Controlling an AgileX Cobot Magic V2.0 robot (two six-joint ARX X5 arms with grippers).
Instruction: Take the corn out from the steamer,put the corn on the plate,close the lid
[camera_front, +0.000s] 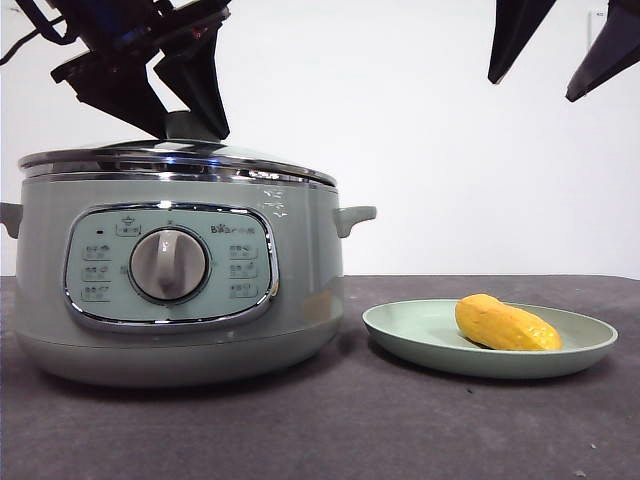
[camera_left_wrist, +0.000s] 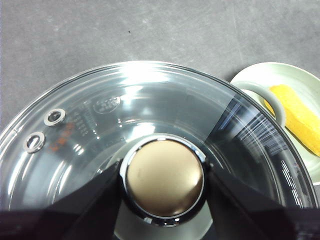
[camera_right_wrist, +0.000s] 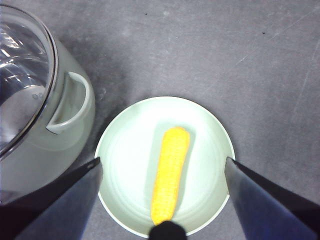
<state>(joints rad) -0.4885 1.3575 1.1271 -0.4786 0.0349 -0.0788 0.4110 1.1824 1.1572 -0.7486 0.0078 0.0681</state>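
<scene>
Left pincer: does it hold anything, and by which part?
The left pincer holds the lid by its knob; the lid sits on the steamer.

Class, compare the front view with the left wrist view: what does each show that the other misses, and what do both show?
Only the front view shows the steamer from the side, with its control panel and dial, and the right gripper hanging open high above the plate.

Only the left wrist view looks down through the glass, showing two small metal vents.

Both show the lid sitting on the steamer, the left gripper with its jaws either side of the knob, and the corn lying on the plate beside it.
</scene>
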